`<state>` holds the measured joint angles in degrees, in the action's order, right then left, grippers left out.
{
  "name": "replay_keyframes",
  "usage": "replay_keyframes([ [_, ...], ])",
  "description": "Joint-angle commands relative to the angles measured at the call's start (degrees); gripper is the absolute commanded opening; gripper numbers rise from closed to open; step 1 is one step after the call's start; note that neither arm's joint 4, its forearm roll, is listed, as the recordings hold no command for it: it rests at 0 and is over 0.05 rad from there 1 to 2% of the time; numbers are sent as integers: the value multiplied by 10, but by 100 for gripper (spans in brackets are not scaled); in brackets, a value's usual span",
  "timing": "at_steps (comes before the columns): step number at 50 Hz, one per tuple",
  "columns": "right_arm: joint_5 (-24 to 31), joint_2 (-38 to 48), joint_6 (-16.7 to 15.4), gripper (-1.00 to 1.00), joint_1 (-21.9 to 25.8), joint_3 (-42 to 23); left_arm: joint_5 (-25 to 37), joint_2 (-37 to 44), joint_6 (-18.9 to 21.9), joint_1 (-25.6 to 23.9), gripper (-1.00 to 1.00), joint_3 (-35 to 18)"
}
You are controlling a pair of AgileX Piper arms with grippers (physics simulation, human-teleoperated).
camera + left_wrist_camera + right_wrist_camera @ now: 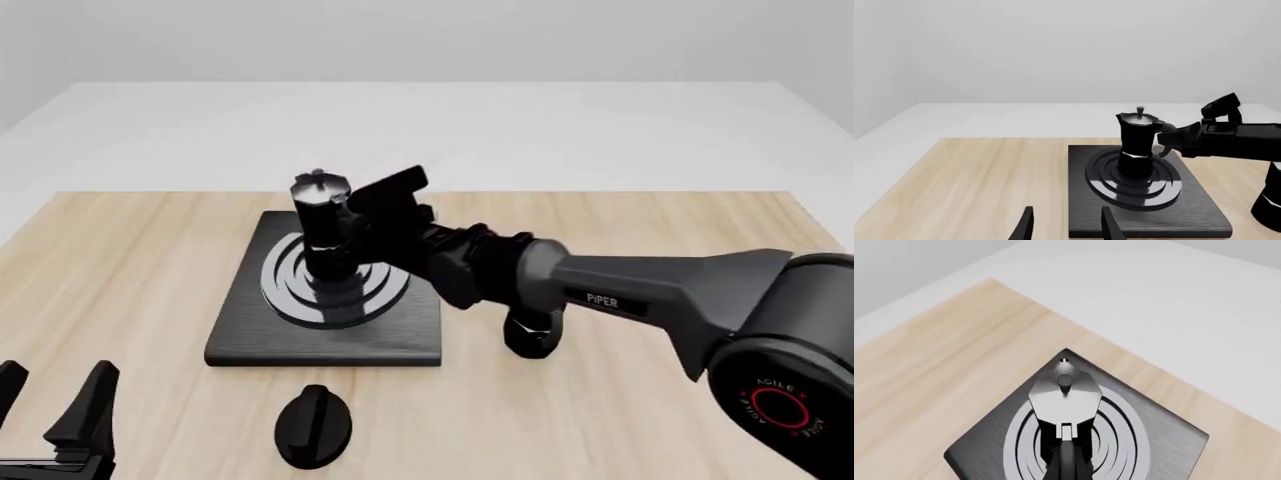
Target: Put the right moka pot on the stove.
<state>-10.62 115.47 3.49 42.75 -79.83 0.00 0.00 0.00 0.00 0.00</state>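
The right moka pot (324, 228), black with a silver lid, stands upright on the middle of the burner rings of the stove (400, 338). My right gripper (360, 238) reaches in from the right and is shut on the pot's handle. The left wrist view shows the pot (1137, 137), the stove (1201, 205) and the right gripper (1166, 142) at the handle. The right wrist view looks down on the pot's lid (1064, 400) over the stove (1174, 435); its fingers show at the bottom middle, closed on the handle. My left gripper (54, 412) is open and empty at the near left, short of the stove.
The second moka pot (531, 335) stands on the table just right of the stove, partly hidden under my right arm; it shows at the left wrist view's edge (1271, 197). A small black oval knob (311, 425) lies in front of the stove.
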Motion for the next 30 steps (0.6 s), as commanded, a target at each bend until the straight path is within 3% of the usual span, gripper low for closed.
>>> replay_keyframes([
  [1, -12, 8, 6, -100, 2, -21, 0, 0, 0, 0, 100, 0],
  [30, -65, 3, 10, -100, -8, 54, 0, 0, 0, 0, 100, 0],
])
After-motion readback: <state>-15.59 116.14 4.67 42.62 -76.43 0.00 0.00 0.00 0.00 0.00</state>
